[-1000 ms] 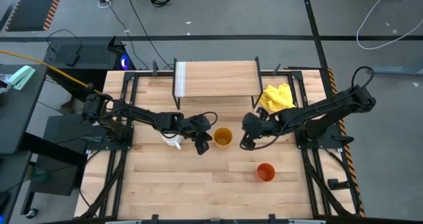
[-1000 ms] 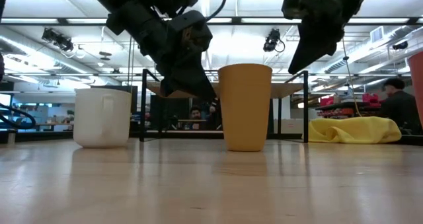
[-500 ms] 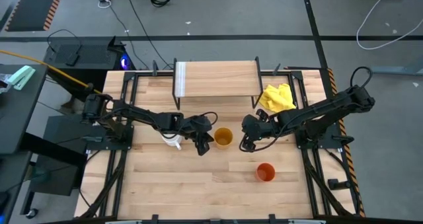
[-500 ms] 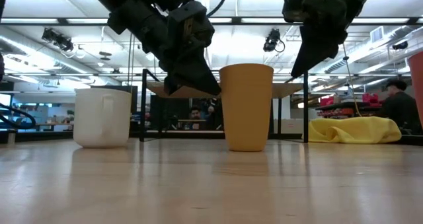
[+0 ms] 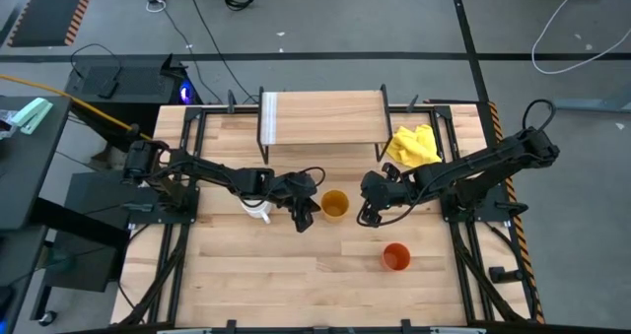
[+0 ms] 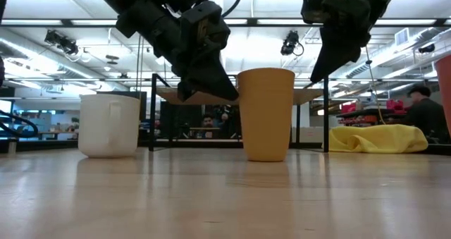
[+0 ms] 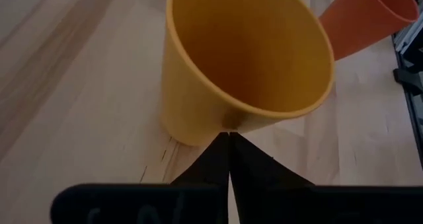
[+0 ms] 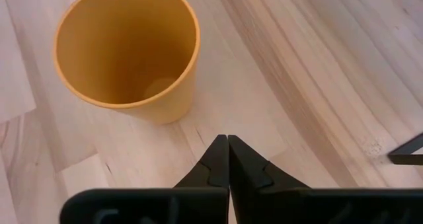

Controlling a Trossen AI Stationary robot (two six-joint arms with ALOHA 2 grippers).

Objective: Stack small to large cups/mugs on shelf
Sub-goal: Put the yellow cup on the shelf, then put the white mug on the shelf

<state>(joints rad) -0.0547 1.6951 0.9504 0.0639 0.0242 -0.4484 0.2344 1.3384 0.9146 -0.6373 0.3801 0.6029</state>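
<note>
The yellow-orange cup [image 5: 334, 205] stands upright on its base mid-table. My left gripper [image 5: 304, 216] is shut, its tips at the cup's left side. My right gripper [image 5: 367, 214] is shut and empty, hovering just right of the cup, apart from it; in the right wrist view the cup [image 8: 125, 52] lies ahead of the tips [image 8: 228, 139]. The white mug [image 5: 258, 209] stands under my left arm. The orange-red cup [image 5: 395, 257] stands nearer the front. The shelf [image 5: 320, 117] stands on its legs at the table's far side. My left gripper presses its shut fingertips [image 7: 229, 139] against the yellow-orange cup's outer wall just below the rim [image 7: 228, 121], on the cup's left side. The fingers slant down from the table's left. The cup stands upright on the table [image 6: 266, 115].
A yellow cloth [image 5: 412, 144] lies at the back right beside the shelf. Black frame rails run along the table's left and right sides. Open tabletop lies along the near edge [image 5: 296, 285].
My left gripper has gone a little toward the table's right edge, its shut tips against the yellow-orange cup. The cup has slid a short way toward the right along the table, staying upright.
</note>
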